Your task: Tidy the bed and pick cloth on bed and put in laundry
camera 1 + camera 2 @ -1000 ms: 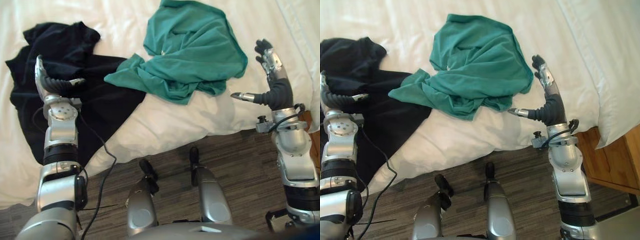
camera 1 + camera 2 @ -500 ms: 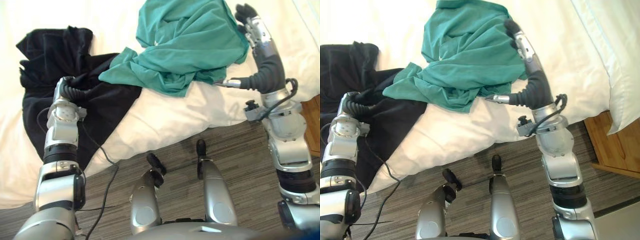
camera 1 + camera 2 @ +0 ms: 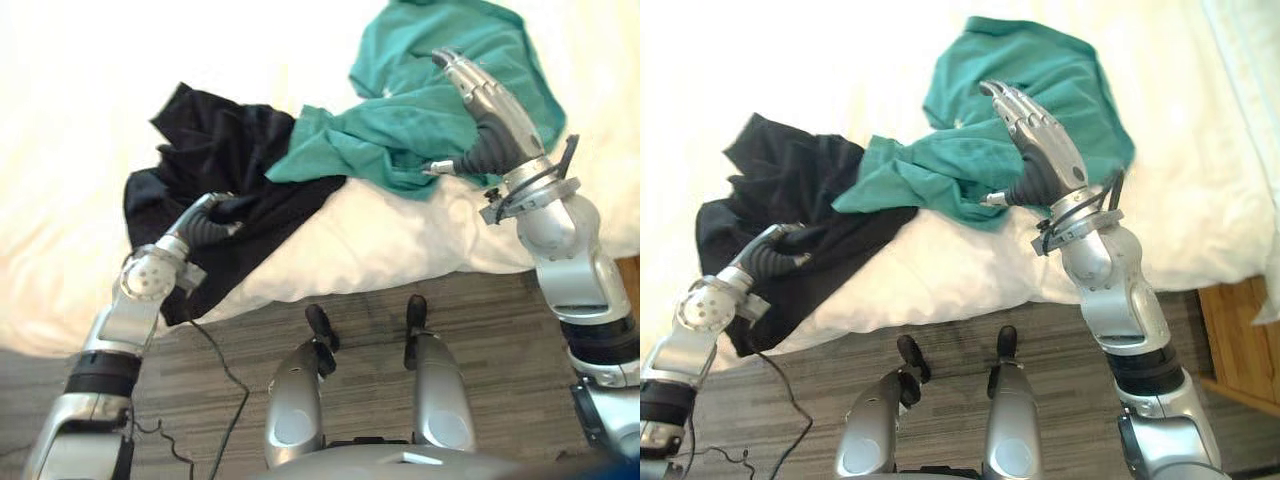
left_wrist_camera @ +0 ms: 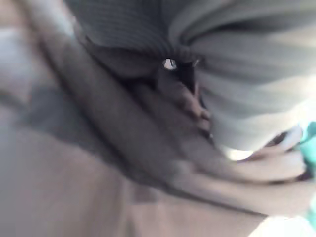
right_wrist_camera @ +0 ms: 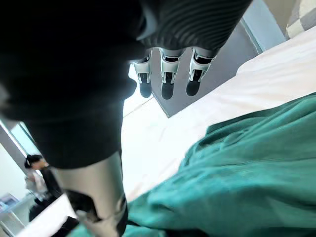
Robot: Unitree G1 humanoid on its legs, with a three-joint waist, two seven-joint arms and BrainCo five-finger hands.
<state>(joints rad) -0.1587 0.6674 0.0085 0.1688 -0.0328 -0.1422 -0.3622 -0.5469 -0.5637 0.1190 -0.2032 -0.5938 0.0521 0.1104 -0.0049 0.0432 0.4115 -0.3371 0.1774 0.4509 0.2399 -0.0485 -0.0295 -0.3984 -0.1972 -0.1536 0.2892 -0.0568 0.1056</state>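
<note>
On the white bed (image 3: 90,110), the left hand (image 3: 205,218) is sunk into the crumpled black garment (image 3: 225,150) (its fingers are hidden in the folds, so I cannot tell their grip). The teal shirt (image 3: 390,110) overlaps that garment's right edge. The right hand (image 3: 487,103) is held flat over the shirt, fingers straight.

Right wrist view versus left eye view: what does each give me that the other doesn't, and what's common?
Right wrist view: the right hand with straight fingers clear of the green cloth, a gap between them. Left eye view: the black cloth, partly under the green one, with the left hand at it, and the floor. Shared: the green cloth, the right hand over it, the white bed.
</note>
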